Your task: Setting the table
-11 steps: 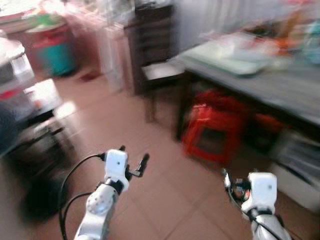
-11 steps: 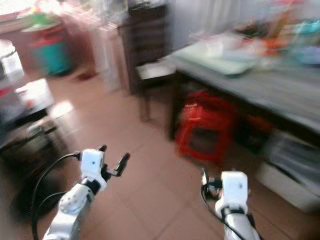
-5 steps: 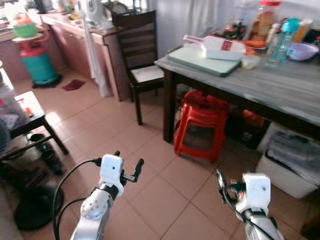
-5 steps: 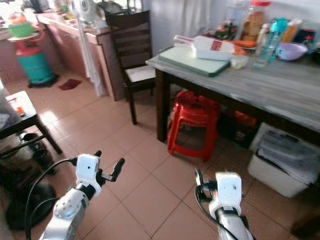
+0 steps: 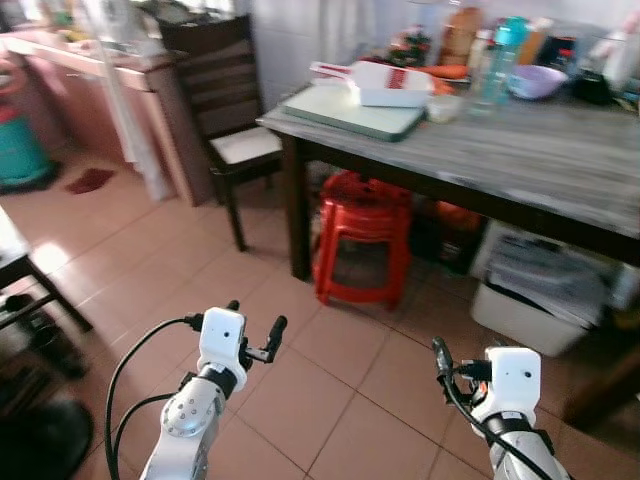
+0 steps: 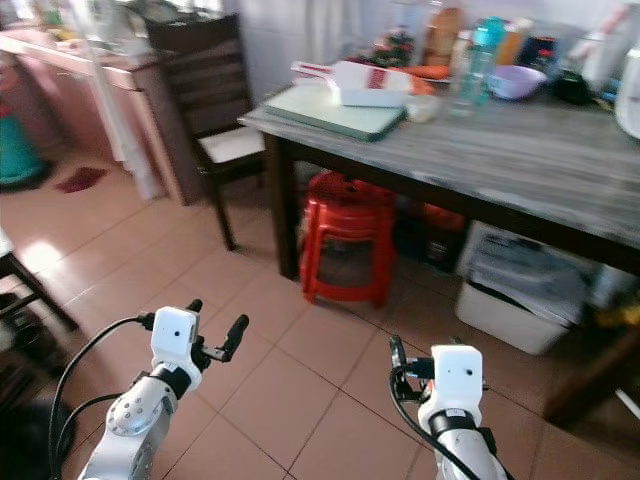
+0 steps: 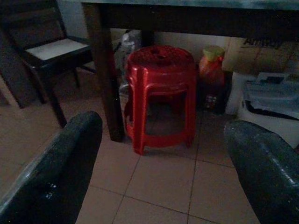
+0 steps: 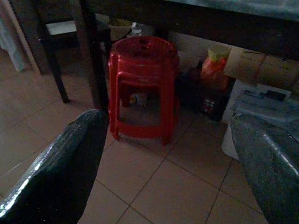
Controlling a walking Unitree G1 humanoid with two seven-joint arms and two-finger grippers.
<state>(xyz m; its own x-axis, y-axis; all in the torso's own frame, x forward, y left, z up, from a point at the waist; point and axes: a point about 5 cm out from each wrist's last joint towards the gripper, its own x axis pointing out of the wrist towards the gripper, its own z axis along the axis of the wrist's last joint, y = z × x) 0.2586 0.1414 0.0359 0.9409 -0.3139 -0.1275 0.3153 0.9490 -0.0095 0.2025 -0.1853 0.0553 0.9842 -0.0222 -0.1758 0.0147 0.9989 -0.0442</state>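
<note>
Grey wood-topped dining table point(image 5: 560, 160) on dark legs stands ahead, bearing a pale green cutting board point(image 5: 352, 108) and a lilac bowl point(image 5: 537, 80). Red plastic stools point(image 5: 362, 240) sit stacked beneath. Left gripper point(image 5: 252, 328) and right gripper point(image 8: 163, 186), both spread wide and empty, hang above the tiled floor point(image 5: 330, 370).

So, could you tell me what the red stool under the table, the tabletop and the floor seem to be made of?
The red stool looks like moulded plastic: glossy, uniform red, with a perforated seat, and apparently several stacked. The tabletop shows a grey streaked grain, likely wood or a wood-look laminate, matte, on dark legs. The floor is terracotta-coloured tile with grout lines and a slight sheen.
</note>
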